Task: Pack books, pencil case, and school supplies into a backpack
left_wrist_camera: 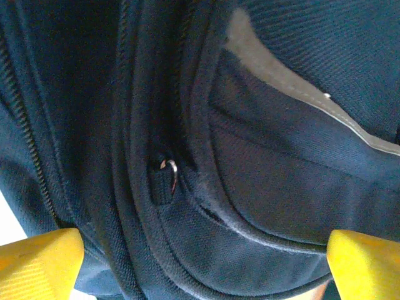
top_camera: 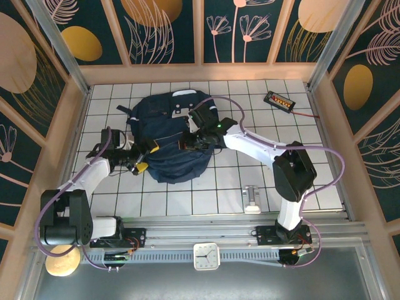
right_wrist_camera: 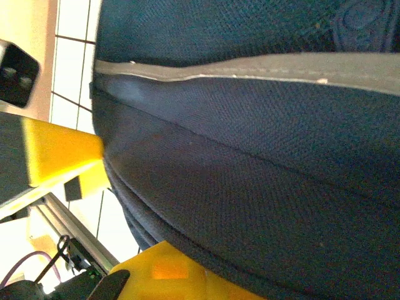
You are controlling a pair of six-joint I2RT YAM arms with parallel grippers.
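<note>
The left arm [top_camera: 87,178] and right arm [top_camera: 253,142] share white links, bulky black joint housings and black bases [top_camera: 275,235], each trailing a looping purple cable [top_camera: 225,99] and ending in blocky yellow fingers [left_wrist_camera: 37,265].

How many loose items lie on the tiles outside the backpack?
2: a black gadget with a red wire at the far right, and a silver metal piece near the front edge. The backpack may hide others.

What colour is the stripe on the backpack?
Pale grey stripe on the navy backpack; right wrist view shows it best.
</note>
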